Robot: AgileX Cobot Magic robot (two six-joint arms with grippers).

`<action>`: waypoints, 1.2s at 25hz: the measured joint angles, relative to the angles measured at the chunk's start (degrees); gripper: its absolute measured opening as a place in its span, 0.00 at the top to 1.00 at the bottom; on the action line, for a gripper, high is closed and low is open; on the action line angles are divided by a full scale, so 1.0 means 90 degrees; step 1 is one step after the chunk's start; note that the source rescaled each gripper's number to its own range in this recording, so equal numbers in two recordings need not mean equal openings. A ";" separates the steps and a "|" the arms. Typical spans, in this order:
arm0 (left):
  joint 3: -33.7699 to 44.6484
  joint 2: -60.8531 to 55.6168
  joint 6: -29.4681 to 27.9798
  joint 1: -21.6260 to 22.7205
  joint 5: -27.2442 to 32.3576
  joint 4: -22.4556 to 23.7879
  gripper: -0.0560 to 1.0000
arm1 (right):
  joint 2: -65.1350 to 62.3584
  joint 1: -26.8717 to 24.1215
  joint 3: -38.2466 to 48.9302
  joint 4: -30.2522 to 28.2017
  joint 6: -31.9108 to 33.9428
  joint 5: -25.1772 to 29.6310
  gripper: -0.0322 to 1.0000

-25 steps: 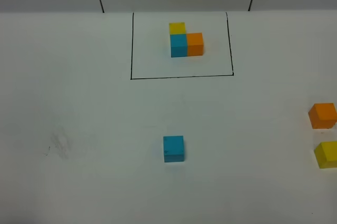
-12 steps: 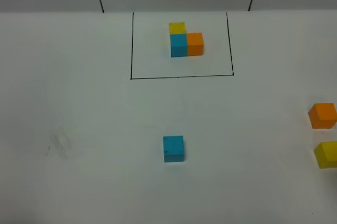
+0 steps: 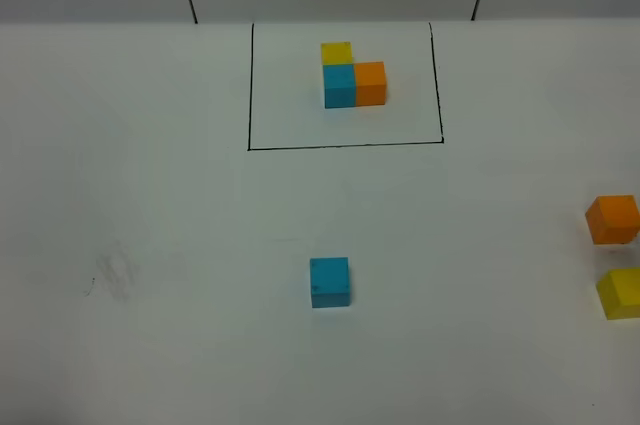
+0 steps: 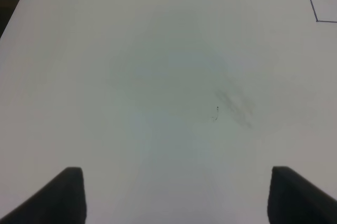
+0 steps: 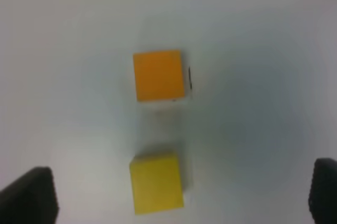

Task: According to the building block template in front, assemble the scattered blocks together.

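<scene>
Building block template (image 3: 352, 77) — L of yellow, sky-blue and orange cubes, set at far middle of table (image 3: 150, 195), enclosed by drawn black rectangle (image 3: 345, 146).
Sky-blue cube (image 3: 329, 281) placed alone near table centre, well apart from template, on near side.
Orange cube (image 3: 612, 219) and yellow cube (image 3: 620, 292) found at right edge of exterior view, near each other, not touching.
Left gripper (image 4: 181, 195) — fingers spread wide, nothing held; bare table with grey smudge (image 4: 234, 108) seen ahead.
Right gripper (image 5: 177, 192) — fingers spread wide; yellow cube seen between them, untouched.
</scene>
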 joint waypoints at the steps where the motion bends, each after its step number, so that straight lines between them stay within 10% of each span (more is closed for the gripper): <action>1: 0.0000 0.0000 0.0000 0.0000 0.0000 0.0000 0.38 | 0.0170 0.0000 -0.0034 0.0000 0.0000 -0.0131 0.06; 30: 0.0000 0.0000 0.0000 0.0000 0.0000 0.0000 0.38 | 0.3575 0.0000 -0.0108 0.0065 -0.0177 -0.2481 0.12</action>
